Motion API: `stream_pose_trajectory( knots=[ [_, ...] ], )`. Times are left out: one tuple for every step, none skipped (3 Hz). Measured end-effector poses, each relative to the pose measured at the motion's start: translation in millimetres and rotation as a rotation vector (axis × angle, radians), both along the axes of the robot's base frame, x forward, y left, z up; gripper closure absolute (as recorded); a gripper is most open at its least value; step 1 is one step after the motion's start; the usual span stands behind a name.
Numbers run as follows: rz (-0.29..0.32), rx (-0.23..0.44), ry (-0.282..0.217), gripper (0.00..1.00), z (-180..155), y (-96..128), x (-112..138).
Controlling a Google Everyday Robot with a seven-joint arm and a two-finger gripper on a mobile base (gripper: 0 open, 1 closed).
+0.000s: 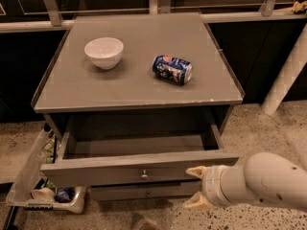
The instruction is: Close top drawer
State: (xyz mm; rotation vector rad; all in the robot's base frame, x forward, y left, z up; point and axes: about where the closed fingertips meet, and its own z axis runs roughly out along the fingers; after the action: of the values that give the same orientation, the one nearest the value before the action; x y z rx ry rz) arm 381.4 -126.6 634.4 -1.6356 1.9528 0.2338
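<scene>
A small grey cabinet is seen from above and in front. On its top stand a white bowl and, well apart to the right, a blue drink can lying on its side. The top drawer is pulled partway out beneath the top. Its inside looks bare, and its flat front carries a small round knob at centre. The robot's gripper reaches in from the lower right. It sits at the right part of the drawer front, beside the knob, with its two pale fingers spread apart and holding nothing. The upper fingertip appears to be against the front, though contact cannot be confirmed. A lower drawer sits shut underneath, and a clear plastic bin stands on the floor to the left. The closing seems under way but unfinished, with the rest of the push inward left to do.
</scene>
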Motion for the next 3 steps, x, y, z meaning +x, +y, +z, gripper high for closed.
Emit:
stream_pose_trajectory(
  knots=[
    [-0.027, -0.006, -0.033, 0.61, -8, -15, 47],
    [-0.059, -0.036, -0.057, 0.84, -10, -35, 80],
    [-0.089, -0.071, -0.103, 1.0, 7, -47, 120]
  ],
)
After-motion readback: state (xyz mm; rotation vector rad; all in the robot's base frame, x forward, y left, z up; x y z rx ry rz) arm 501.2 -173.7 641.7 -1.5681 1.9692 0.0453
